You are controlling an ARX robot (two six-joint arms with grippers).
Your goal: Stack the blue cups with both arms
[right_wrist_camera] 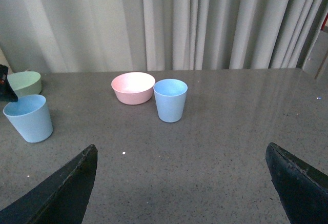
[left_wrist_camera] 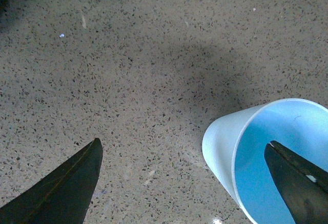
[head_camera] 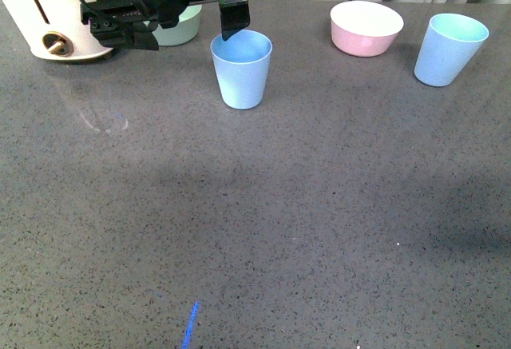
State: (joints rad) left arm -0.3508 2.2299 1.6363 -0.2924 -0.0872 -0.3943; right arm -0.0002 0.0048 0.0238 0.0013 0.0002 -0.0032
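Nothing is stacked yet: the left blue cup [head_camera: 241, 69] and right blue cup [head_camera: 447, 49] stand upright, well apart on the grey table [head_camera: 255, 229], the wide-spread left gripper [left_wrist_camera: 183, 147] with one finger inside the left blue cup, the right gripper [right_wrist_camera: 180, 149] spread, empty, away from both.

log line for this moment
left gripper open, one finger at mouth of left blue cup | right gripper open, away from right blue cup | cups unstacked
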